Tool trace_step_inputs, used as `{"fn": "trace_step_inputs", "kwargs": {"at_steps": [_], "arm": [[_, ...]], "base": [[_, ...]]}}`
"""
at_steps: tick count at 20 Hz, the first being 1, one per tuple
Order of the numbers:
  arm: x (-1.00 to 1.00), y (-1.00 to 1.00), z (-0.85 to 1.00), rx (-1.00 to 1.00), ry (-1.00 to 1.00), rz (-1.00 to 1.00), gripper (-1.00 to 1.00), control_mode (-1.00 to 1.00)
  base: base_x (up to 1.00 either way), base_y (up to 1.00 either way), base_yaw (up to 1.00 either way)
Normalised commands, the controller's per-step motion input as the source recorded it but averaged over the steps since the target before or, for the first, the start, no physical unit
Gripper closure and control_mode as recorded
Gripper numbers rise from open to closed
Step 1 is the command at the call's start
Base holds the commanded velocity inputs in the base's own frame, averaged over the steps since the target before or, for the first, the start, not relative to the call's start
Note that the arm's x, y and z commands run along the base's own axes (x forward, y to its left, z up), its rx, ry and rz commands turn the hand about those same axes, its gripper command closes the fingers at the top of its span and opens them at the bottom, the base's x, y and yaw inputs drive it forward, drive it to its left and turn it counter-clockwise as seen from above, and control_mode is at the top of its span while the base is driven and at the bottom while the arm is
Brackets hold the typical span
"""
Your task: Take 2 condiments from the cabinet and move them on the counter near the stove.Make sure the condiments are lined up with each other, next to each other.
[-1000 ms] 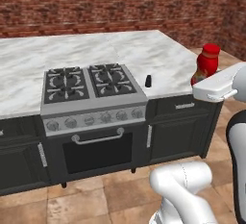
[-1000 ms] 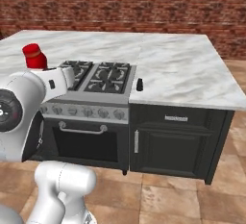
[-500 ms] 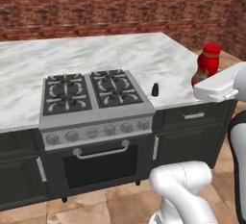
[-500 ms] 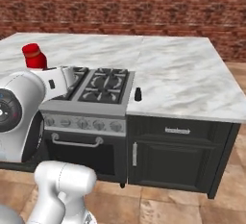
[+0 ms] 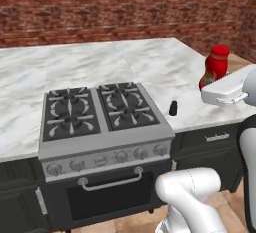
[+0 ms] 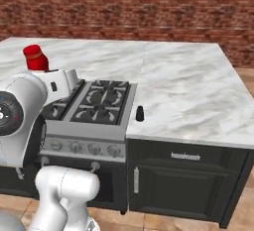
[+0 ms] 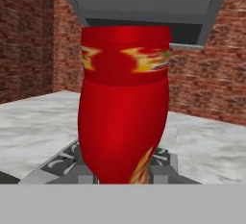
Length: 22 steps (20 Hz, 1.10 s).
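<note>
Item: robot hand (image 7: 126, 182), closed on a rounded red bottle with a red cap (image 7: 125, 107) and flame-like yellow label marks; in the hand view the bottle stands lengthwise straight ahead of the hand, its lower end at the bottom edge where the fingertips are hidden behind it, so the grip is read from the bottle's position and the narrow set of the hand. In the left base view the same bottle (image 5: 215, 67) rises upright, cap uppermost, from behind the white wrist link at the right edge, held in the air in front of the stove. In the right base view its cap and shoulder (image 6: 35, 58) show above the white arm at the left. Item: tiny black shaker-like bottle (image 5: 173, 108), upright on the table just beside the right edge of the stove, well apart from the red bottle; also seen in the right base view (image 6: 140, 113). Item: four-burner gas range with black grates, steel front, row of knobs and oven door handle (image 5: 102, 127), set into the table. Item: white-grey veined marble table (image 5: 160, 67) over dark drawer fronts, running left and right of the stove. Item: red brick wall (image 5: 125, 7) behind the table.
</note>
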Motion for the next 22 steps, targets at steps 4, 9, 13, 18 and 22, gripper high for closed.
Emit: {"fn": "trace_step_inputs", "kwargs": {"at_steps": [4,9,13,18,22], "arm": [[0.0,0.0,0.0,0.0,0.0,0.0,1.0,1.0],[0.0,0.0,0.0,0.0,0.0,0.0,1.0,1.0],[0.0,0.0,0.0,0.0,0.0,0.0,1.0,1.0],[0.0,0.0,0.0,0.0,0.0,0.0,1.0,1.0],[0.0,0.0,0.0,0.0,0.0,0.0,1.0,1.0]], "base": [[0.64,0.09,0.0],[0.61,0.1,0.0],[0.59,0.04,0.0],[0.55,0.03,0.0],[0.5,0.04,0.0]]}}
